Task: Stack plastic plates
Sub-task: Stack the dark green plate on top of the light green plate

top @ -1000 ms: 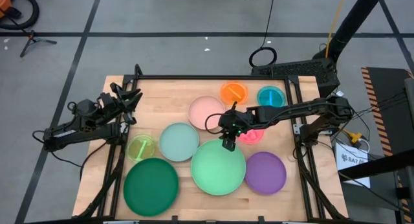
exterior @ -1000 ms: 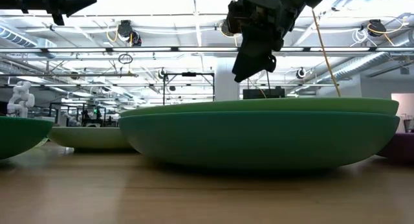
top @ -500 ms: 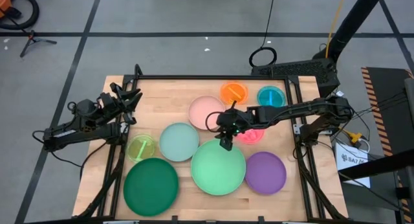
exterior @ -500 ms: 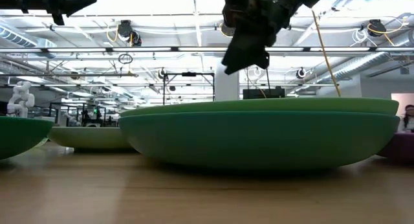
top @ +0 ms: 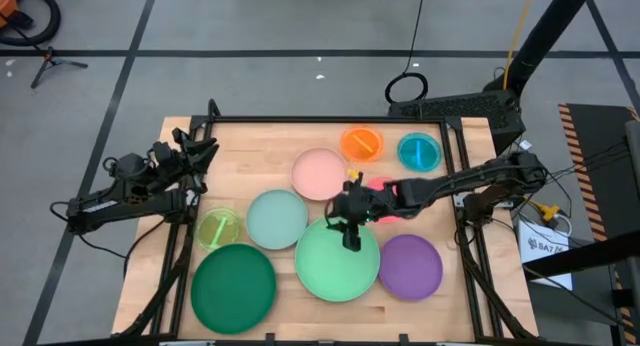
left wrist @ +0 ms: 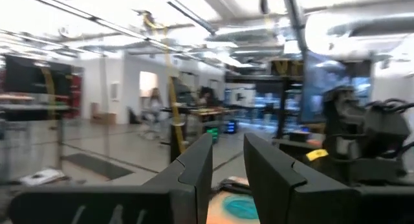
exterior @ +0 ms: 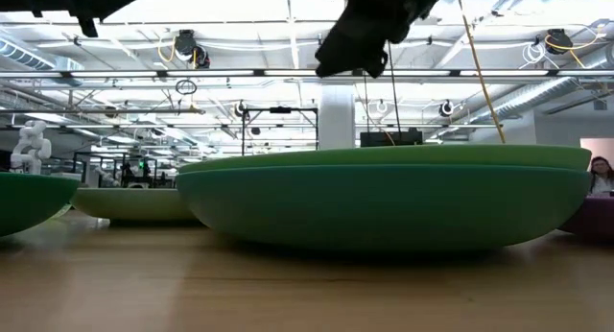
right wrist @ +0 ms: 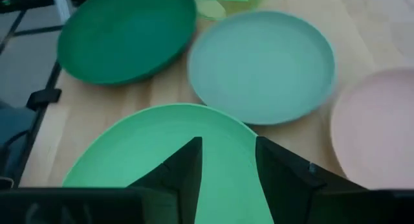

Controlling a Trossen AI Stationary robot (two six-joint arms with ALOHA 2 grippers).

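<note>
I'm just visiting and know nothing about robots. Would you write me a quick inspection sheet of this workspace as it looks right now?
Surface: wooden table, framed by dark rails.
Job's things: ten plates, the light green one nested in another green plate, the others lying singly: dark green plate, light green plate, purple plate, mint plate, pink plate, yellow-green plate, orange plate, teal plate, magenta plate partly hidden by the right arm.
Clutter: stick-like utensils in the orange, teal and yellow-green plates.
Grippers: right gripper open and empty, above the light green plate's far edge; left gripper at the table's left edge, fingers slightly apart, empty.
Cables: coiled cable on the floor beyond the table.
Surroundings: open workshop hall; a person far behind.
</note>
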